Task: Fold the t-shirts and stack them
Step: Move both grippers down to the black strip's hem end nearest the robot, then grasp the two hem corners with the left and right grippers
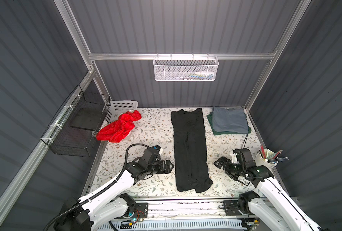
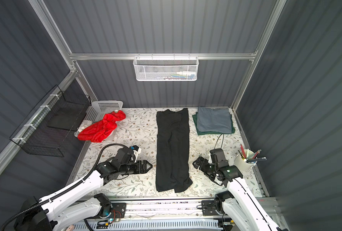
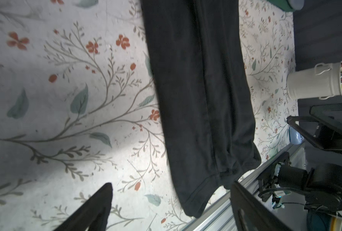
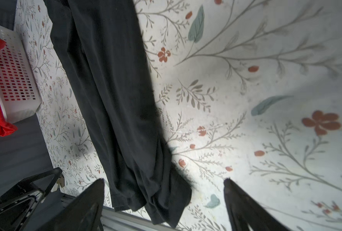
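The black shirt [image 1: 190,148] lies as a long strip in the middle of the desk [image 1: 146,128]. The left gripper [image 1: 171,167] and right gripper [image 1: 218,163] flank it, jaws apart and empty. Pinch both near hem corners evenly, then lay them squarely on the far collar.

A white perforated plastic basket [image 1: 124,107] sits far left on the floral table cover [image 1: 150,128]; a white pencil cup [image 1: 265,161] stands at right.

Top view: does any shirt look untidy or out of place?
Yes. The red t-shirt lies crumpled against the white perforated basket at the far left, unfolded; the black t-shirt has an uneven, bunched near hem.
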Motion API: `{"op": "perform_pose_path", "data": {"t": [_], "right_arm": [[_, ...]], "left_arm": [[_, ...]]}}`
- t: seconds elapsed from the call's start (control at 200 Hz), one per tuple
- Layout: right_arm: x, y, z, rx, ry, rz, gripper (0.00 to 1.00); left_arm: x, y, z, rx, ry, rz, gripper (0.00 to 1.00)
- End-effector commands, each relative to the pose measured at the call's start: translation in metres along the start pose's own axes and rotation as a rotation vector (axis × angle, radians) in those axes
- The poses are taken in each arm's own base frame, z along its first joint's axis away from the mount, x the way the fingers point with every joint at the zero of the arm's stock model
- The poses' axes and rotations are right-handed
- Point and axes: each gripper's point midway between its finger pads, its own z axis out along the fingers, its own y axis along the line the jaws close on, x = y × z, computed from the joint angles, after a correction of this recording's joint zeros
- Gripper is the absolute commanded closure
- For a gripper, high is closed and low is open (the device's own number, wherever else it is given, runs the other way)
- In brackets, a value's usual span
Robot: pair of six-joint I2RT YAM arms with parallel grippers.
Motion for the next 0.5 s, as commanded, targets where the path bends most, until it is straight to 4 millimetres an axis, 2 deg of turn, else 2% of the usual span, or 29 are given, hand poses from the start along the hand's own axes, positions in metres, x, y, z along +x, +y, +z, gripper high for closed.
{"op": "perform_pose_path", "data": {"t": [0.0,0.105,0.27,0.495], "right_arm": [[0.029,-0.02,0.001,0.064,0.08,0.01,0.16],[0.042,-0.026,0.009,0.093,0.115,-0.025,0.29],[0.057,-0.025,0.022,0.113,0.165,-0.107,0.41],[0.064,-0.008,0.028,0.137,0.193,-0.223,0.45]], "left_arm": [[0.02,0.011,0.002,-0.042,0.041,-0.05,0.12],[0.03,0.01,0.008,-0.036,0.059,-0.059,0.15],[0.044,0.008,0.016,-0.054,0.099,-0.034,0.16],[0.052,0.001,0.026,-0.054,0.136,0.0,0.16]]}}
